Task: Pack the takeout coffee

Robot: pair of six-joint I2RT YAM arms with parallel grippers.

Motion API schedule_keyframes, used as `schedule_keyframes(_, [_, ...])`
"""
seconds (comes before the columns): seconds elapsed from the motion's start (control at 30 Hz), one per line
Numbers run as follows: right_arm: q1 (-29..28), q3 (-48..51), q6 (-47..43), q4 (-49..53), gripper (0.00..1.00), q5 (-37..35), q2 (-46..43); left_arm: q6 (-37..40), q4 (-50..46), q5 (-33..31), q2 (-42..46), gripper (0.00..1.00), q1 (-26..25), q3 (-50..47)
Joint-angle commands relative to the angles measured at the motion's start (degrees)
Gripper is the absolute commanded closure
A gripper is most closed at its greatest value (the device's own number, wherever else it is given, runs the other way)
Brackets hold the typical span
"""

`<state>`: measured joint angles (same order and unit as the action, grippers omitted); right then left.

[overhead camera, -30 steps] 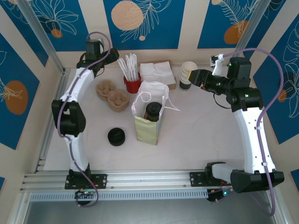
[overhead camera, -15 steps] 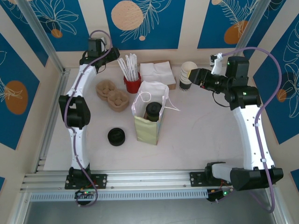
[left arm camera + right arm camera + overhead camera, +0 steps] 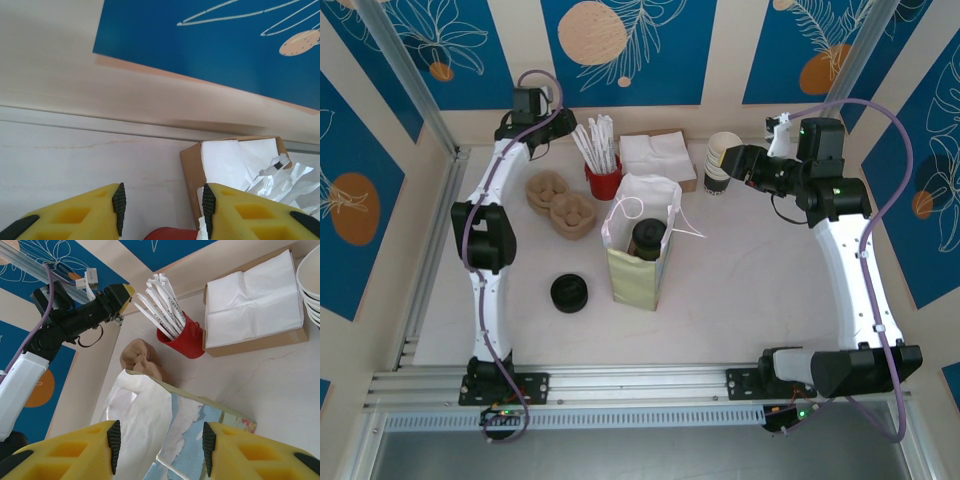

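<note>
Starting nearest the bases, the loose black lid (image 3: 569,293) lay left of the paper bag (image 3: 633,275). The coffee (image 3: 646,238) stood upright inside that bag, long axis vertical, its lid showing at the open mouth. Farther back, the right gripper (image 3: 161,445) hung beside the stacked cups (image 3: 721,150), fingers apart and empty, and was judged the nearer arm. The left gripper (image 3: 162,205), farthest back by the red straw cup (image 3: 603,180), was likewise apart and empty.

1. The left arm (image 3: 492,180) and right arm (image 3: 850,270) have white link shells and black joint housings.
2. A lilac cable (image 3: 911,165) loops along each arm.
3. The left end effector (image 3: 162,210) and right end effector (image 3: 160,445) have blocky yellow fingers (image 3: 250,452) with black pads (image 3: 119,201).
4. Small green lights (image 3: 807,128) glow on the right arm.
</note>
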<state>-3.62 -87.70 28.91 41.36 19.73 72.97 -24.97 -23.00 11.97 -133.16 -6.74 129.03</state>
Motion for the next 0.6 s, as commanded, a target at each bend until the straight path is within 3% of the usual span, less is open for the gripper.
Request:
schedule_keyframes(0.0, [0.1,-0.9,-0.7,0.5,0.51,0.9,0.2,0.5,0.8,1.9,1.6,0.56,0.7,-2.0])
schedule_keyframes(0.33, [0.1,-0.4,-1.0,1.0,0.51,0.9,-0.6,-1.2,5.9,3.8,6.1,0.56,0.7,-10.8])
schedule_keyframes(0.57, [0.1,0.1,-0.8,1.2,0.51,1.2,-1.1,-1.9,7.1,4.5,6.8,0.67,0.6,-12.7])
